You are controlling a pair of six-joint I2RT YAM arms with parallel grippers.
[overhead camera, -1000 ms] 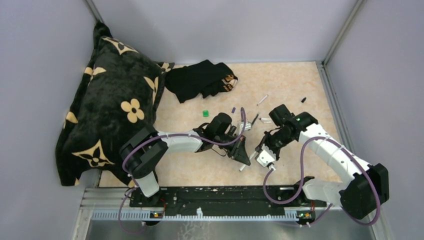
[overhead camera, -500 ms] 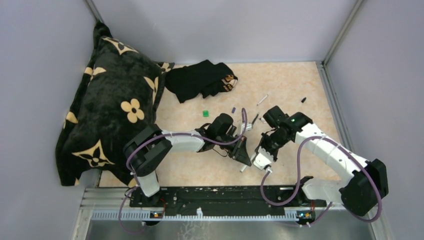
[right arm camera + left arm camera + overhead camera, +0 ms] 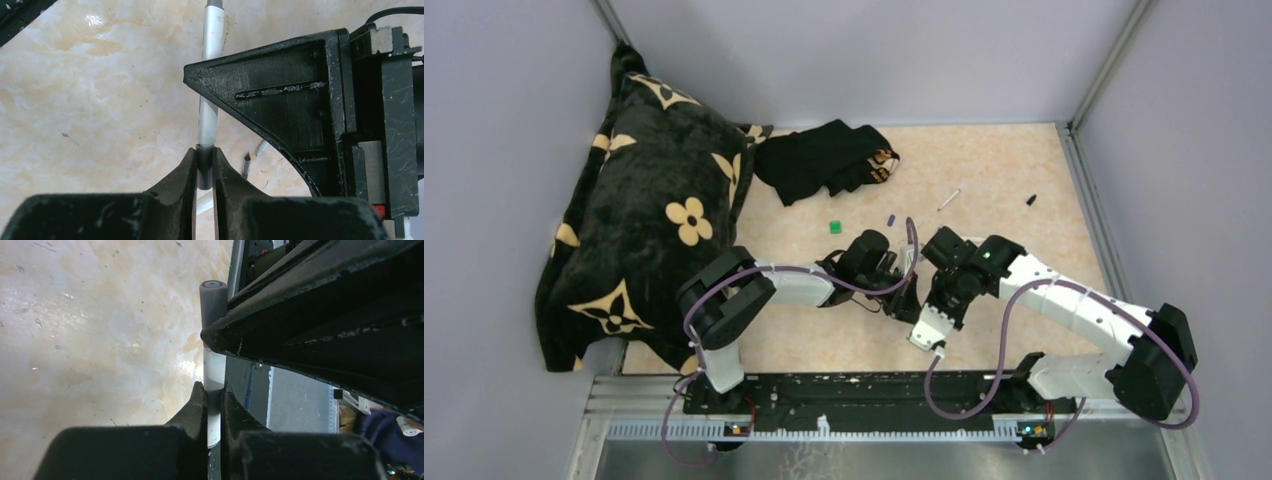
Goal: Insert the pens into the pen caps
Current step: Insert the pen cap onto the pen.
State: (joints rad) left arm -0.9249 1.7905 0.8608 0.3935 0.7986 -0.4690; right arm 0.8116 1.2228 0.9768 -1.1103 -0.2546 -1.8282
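Pen [image 3: 214,371], white barrel: pinched mid-length by the fully closed left gripper [image 3: 213,409], near the table's [image 3: 1004,160] middle. Dark cap [image 3: 205,156]: clamped tight in the right gripper [image 3: 204,171] and sitting on the barrel's end, so I'd judge the two are being pressed together. Both arms reach inward, fingers meeting crosswise. Further out, loose: green block [image 3: 835,227], purple cap [image 3: 890,219], spare pen [image 3: 949,199].

No legible text, label, brand name or number appears in any view. The black cushion [image 3: 654,200] carries only beige flower and star motifs.
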